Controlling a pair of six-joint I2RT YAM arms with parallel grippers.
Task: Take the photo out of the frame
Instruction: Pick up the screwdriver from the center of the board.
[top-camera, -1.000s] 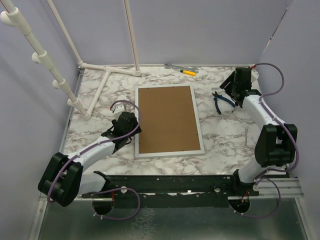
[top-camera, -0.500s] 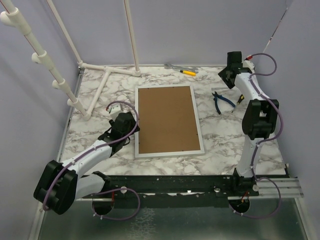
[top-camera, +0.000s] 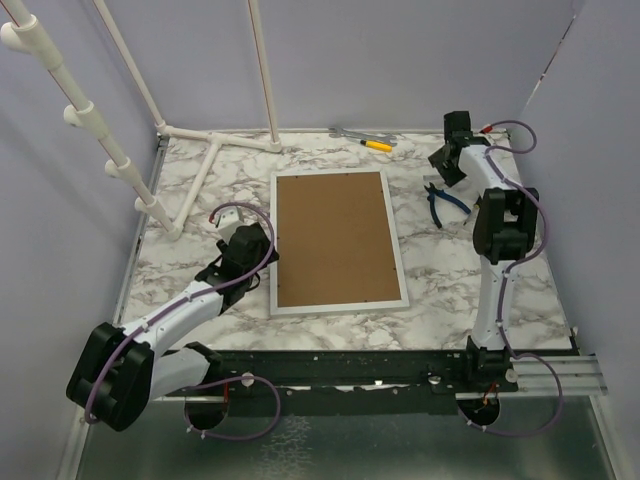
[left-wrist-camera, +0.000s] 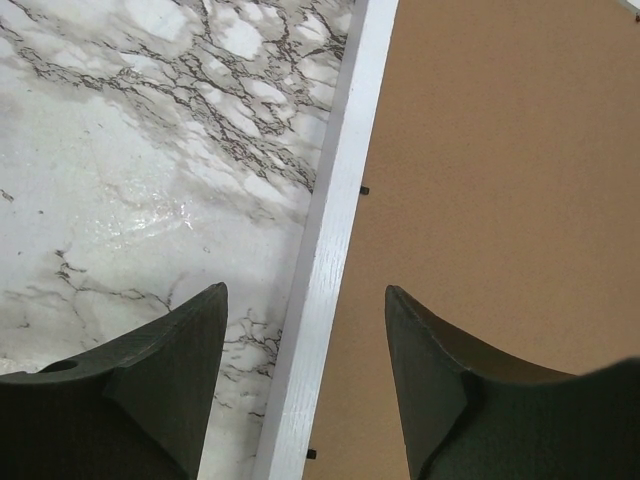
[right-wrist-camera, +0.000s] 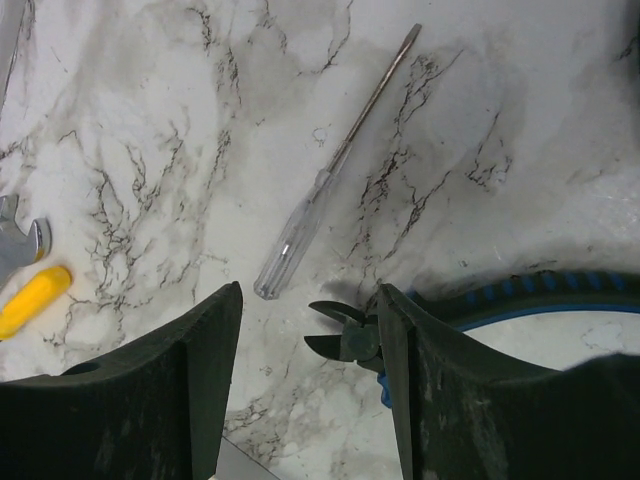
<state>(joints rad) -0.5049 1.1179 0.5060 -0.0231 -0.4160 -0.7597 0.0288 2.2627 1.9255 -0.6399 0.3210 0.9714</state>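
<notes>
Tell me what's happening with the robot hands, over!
Left gripper open over frame edge. Right gripper open above pliers. Frame face down, brown back on; photo unseen.

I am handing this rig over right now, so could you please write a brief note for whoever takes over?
Left end effector: open, empty, over the left rail of the frame.
Right end effector: open, empty, above the blue-handled cutters and clear-handled screwdriver, far right.
Frame: flat, back up, mid-table, backing board in place. Photo: not visible.
Done: nothing that shows. Left: free the backing board, lift it out, remove the photo.
</notes>
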